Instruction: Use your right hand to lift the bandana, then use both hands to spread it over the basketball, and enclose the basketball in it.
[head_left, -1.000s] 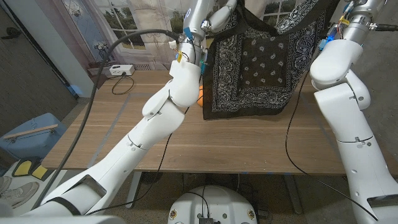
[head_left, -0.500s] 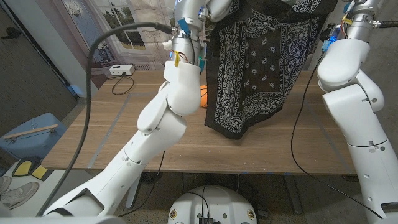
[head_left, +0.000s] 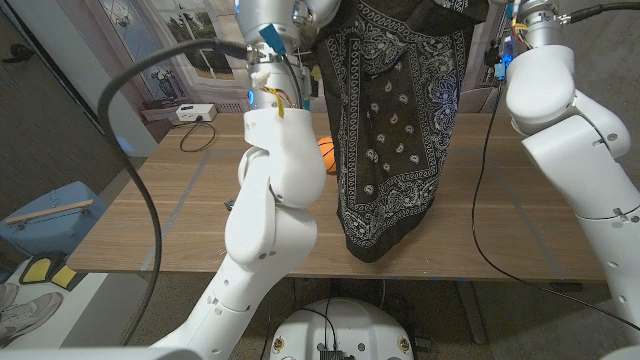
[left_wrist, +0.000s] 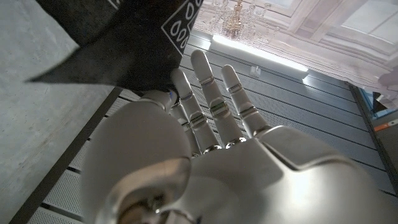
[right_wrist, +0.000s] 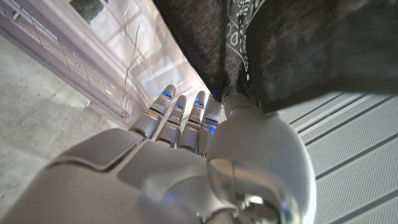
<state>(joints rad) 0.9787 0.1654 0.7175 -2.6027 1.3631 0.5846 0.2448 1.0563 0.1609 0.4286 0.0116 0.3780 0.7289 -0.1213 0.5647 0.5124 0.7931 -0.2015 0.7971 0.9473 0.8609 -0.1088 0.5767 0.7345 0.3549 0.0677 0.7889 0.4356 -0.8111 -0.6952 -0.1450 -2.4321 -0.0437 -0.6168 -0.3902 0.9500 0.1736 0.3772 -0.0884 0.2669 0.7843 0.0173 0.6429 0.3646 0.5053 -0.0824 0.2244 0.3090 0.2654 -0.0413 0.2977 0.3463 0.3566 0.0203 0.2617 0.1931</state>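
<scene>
- The counter (head_left: 180, 215) is a wooden top that lies well below both raised arms, which come up from its near edge on either side.
- The left arm (head_left: 272, 190) rises steeply from the near edge, its white forearm standing just beside the hanging cloth.
- The right arm (head_left: 565, 130) reaches up on the far side of the cloth from the left arm.
- The bandana (head_left: 395, 120) is black with a white paisley print; it hangs between the two arms, above the counter, as a long drape narrowing to a point near the counter's front edge.
- The left hand (left_wrist: 205, 149), seen from its wrist camera, has its fingers (left_wrist: 208, 81) stretched out straight and side by side. A black fold of the bandana lies against the thumb side, and the cloth seems pinched there, though the contact itself is hidden.
- The right hand (right_wrist: 193, 134), seen from its wrist camera, has its fingers together and reaching toward the dark cloth. The thumb is pressed into the bandana's edge, so this hand grips the cloth.
- The basketball (head_left: 327, 155) is a small orange ball resting on the counter below the hands. It sits between the left forearm and the bandana's edge, with part of it hidden.
</scene>
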